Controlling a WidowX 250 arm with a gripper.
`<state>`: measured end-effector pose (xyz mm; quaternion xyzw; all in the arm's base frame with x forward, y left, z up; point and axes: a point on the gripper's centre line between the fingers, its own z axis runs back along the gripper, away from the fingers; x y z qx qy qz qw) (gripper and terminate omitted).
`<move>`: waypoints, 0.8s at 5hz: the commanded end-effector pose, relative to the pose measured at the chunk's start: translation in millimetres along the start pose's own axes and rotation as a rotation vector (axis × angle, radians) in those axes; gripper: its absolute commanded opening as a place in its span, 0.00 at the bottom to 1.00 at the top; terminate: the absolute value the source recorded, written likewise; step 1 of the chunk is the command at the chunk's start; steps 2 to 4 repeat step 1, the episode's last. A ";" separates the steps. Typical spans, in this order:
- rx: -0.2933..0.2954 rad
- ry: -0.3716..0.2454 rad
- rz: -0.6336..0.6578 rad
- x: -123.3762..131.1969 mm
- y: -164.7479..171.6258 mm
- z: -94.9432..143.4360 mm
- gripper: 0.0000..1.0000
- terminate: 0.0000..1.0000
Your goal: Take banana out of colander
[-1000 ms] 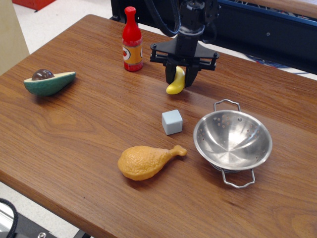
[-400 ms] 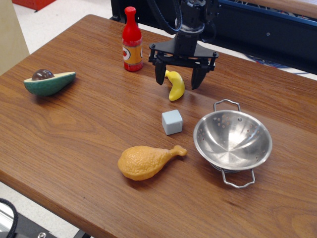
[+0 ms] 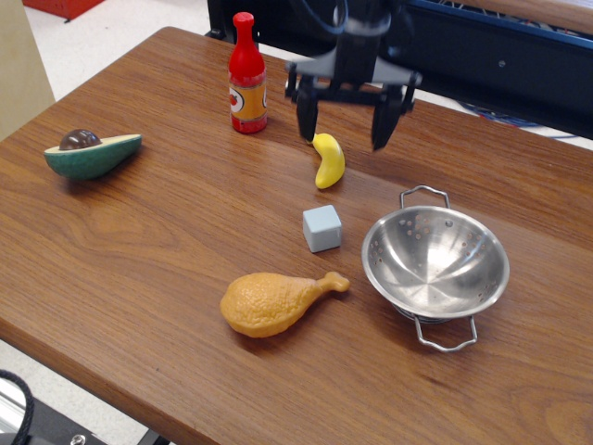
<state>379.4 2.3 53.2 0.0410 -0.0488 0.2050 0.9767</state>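
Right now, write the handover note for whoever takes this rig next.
Gripper: open, holding nothing, raised above the table just behind the banana.
Banana: lying on the table, out of the colander, between the red bottle and the grey cube.
Colander: upright, nothing in it.
Done: banana taken out and let go.
Left: nothing on the banana; perhaps pull the arm clear.

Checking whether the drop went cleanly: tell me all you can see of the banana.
The banana is a small, smooth, bright-yellow toy, plastic by its look, curved. It lies on the wooden table, outside the colander, behind the grey cube. The open gripper hangs above it, not gripping it.
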 end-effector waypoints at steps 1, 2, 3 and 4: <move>-0.082 -0.101 -0.001 5.7 5.0 59.1 1.00 1.00; -0.082 -0.101 -0.001 5.7 5.0 59.1 1.00 1.00; -0.082 -0.101 -0.001 5.7 5.0 59.1 1.00 1.00; -0.082 -0.101 -0.001 5.7 5.0 59.1 1.00 1.00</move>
